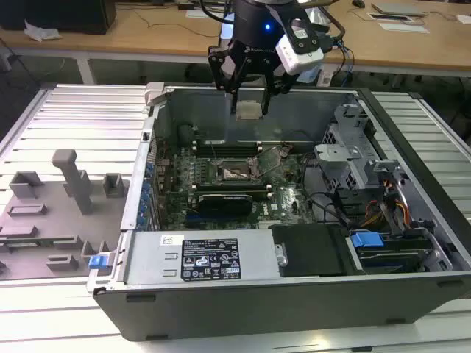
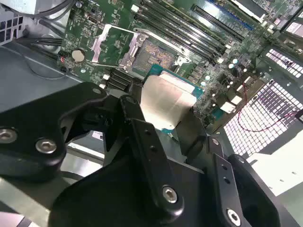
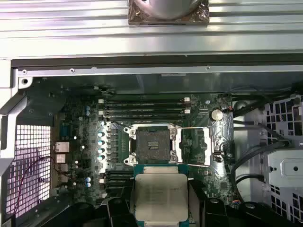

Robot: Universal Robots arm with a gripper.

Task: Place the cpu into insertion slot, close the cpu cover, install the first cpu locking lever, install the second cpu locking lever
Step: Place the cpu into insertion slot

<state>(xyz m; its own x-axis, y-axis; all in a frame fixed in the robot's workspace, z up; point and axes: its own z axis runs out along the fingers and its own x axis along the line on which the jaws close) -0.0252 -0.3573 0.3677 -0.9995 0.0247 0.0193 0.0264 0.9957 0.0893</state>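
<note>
A: What is the black 2-fingered gripper (image 1: 249, 103) doing?

B: It is hanging in the upper centre of the exterior view, above the far wall of the open grey metal computer case (image 1: 294, 301). Its 2 fingers are clamping the cpu (image 1: 249, 110), a small flat square chip with a dull silver-grey metal top.

A: How is the chip sitting in that grip?

B: In both wrist views the cpu (image 2: 165, 101) is lying flat with its metal top facing the cameras. A thin green edge is showing around the top. 1 finger (image 3: 196, 203) is pressing on each of 2 opposite edges.

A: And where is the socket lying?

B: The insertion slot (image 3: 152, 141), square and black-rimmed with a pale glinting contact field, is lying bare on the green circuit board (image 3: 80, 142). In the exterior view the insertion slot (image 1: 237, 172) is showing at mid-frame on the case floor. The chip is hanging well above it, touching nothing but the fingers.

A: Is anything covering the socket?

B: No. The cpu cover (image 3: 196, 146), a thin square silver metal frame with a large window, is lying swung open just beside the slot. It is lying on the side toward a round silver coin cell (image 3: 217, 114).

A: What else is lying nearby?

B: A row of long narrow black memory slots (image 3: 147, 108) is running along another side of the socket. A grey tray of moulded holders (image 1: 44, 213) is lying outside the case, on the exterior view's left.
</note>
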